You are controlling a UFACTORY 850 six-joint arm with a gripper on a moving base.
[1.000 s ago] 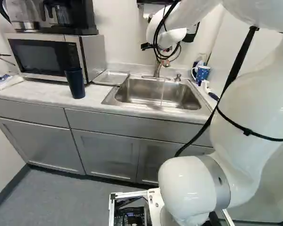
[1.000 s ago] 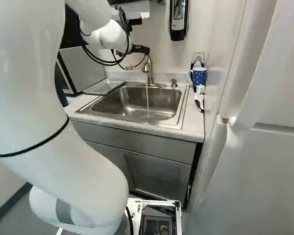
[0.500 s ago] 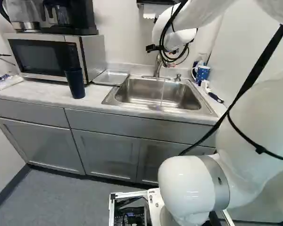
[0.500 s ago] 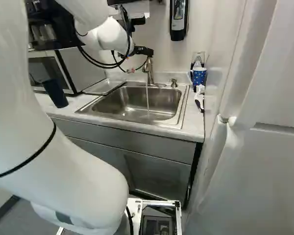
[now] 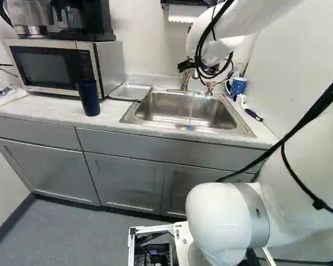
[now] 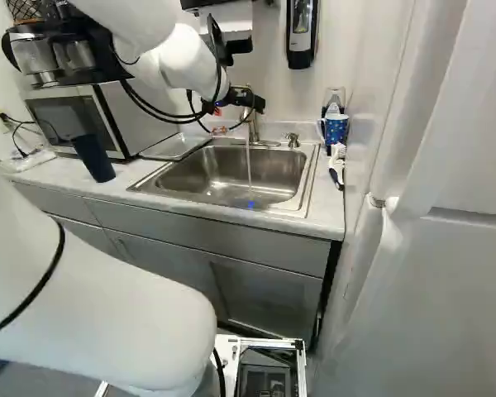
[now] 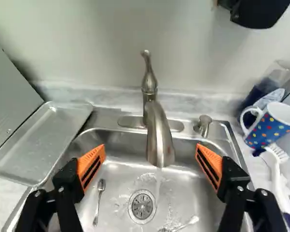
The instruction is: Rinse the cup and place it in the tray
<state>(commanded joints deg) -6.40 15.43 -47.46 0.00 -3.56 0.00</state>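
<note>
Two spread jaws could have bumped the tap (image 7: 158, 137) if swung low toward the cup (image 6: 336, 130) at the right base view's upper right.

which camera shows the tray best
The wrist view: it looks down on the tray, showing most of its flat inside and raised rim. The left base view shows it at a slant between the microwave and sink; the right base view shows it as a narrower strip there.
</note>
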